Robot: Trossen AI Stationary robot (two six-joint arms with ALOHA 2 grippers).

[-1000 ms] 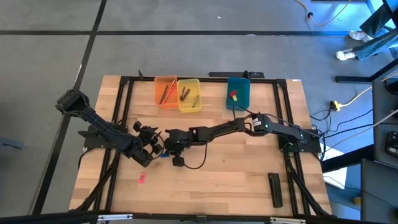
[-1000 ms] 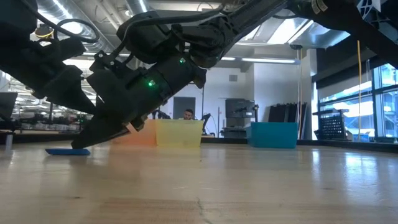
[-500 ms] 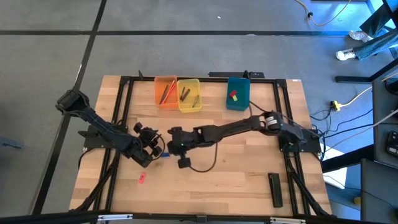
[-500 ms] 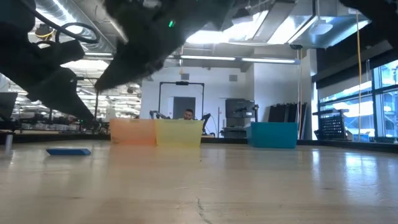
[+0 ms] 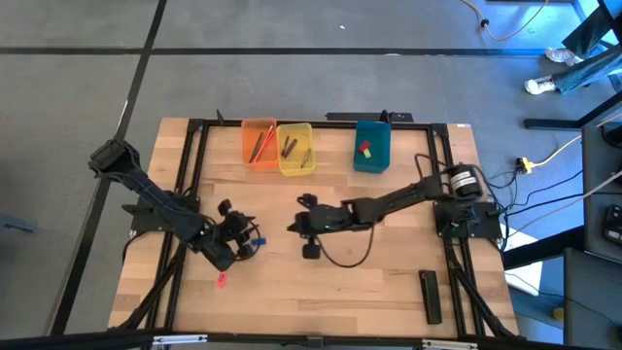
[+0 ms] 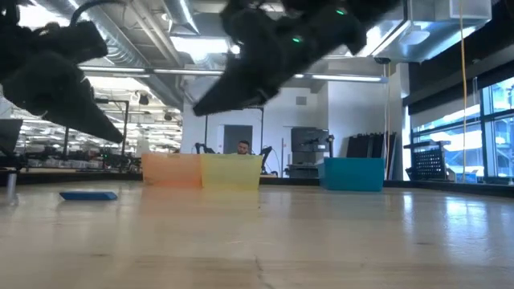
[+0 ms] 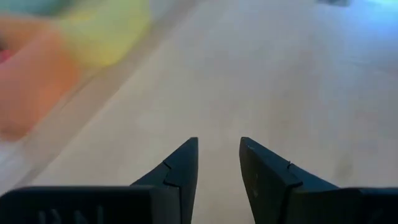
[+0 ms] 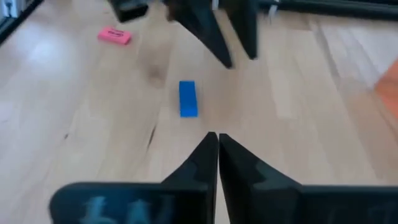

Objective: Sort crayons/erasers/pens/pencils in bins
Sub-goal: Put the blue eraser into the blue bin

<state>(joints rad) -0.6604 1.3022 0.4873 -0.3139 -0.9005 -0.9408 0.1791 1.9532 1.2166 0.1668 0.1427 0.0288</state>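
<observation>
3 translucent bins stand in a row at the far edge of the wooden surface (image 5: 389,282). An orange bin (image 5: 259,144) holds thin sticks, touching a yellow bin (image 5: 295,149) with short brownish pieces. A teal-blue bin (image 5: 371,145), set apart to the right, holds a red and a yellow eraser. A blue eraser (image 8: 188,98) lies flat on the surface beside the left hand (image 5: 236,238), whose fingers (image 7: 180,171) stand parted and empty. The right hand (image 5: 303,226), fingers pressed together and empty, hovers near mid-surface, the blue eraser a little ahead of it. A pink eraser (image 5: 222,279) lies toward the front left.
</observation>
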